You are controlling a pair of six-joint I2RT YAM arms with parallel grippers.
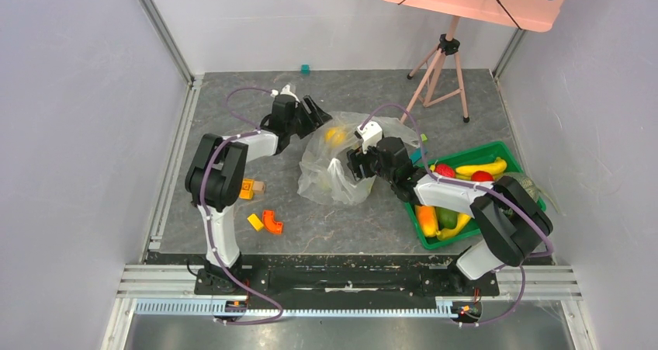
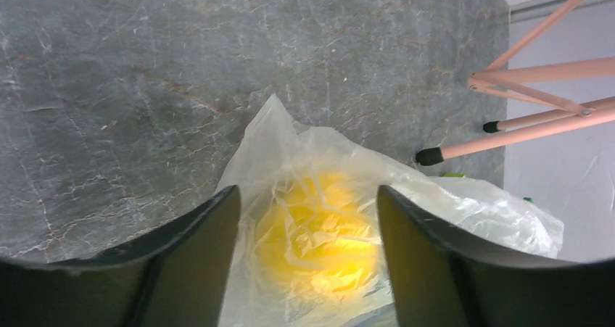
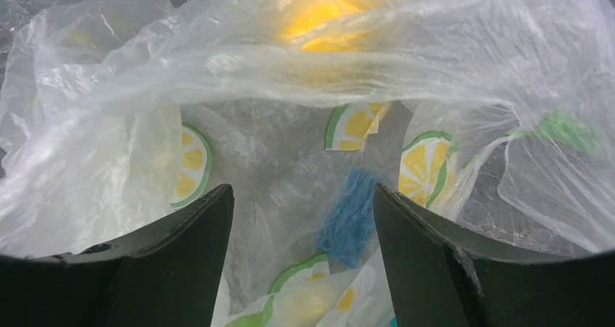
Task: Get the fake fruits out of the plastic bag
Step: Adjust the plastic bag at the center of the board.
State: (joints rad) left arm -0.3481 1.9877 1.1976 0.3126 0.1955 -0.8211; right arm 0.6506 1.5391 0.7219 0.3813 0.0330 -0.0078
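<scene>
We see the thin, crinkly transparent plastic bag point(image 1: 322, 181) lying crumpled near the middle of the grey stone-patterned table point(image 1: 233, 125). 1 round, glossy yellow plastic fruit point(image 1: 335, 136) shows through the film at the bag's 12 o'clock end.

The left gripper point(image 1: 320, 119) sits at the bag's 11 o'clock edge. In its wrist view the 2 dark fingers point(image 2: 207, 254) stand well apart with the yellow bulge of the bag between them. We cannot tell whether they touch the plastic.

The right gripper point(image 1: 351, 166) reaches in from 4 o'clock, and its tip lies over the middle of the bag. Its jaws are also spread and hold nothing. Its wrist view is filled with folds of film printed with lemon slices point(image 3: 192, 164), and the yellow fruit glows through them at 12 o'clock.

At the bag's 4 o'clock stands a rigid green plastic tray point(image 1: 475, 150). It holds a curved yellow banana point(image 1: 483, 167), a red piece point(image 1: 445, 170), an orange piece point(image 1: 426, 220) and a green piece point(image 1: 446, 216).

At the bag's 8 o'clock, small square-edged toy blocks point(image 1: 271, 222) in orange and yellow lie scattered on the table. A pink tripod stand point(image 1: 442, 63) rises at 1 o'clock.
</scene>
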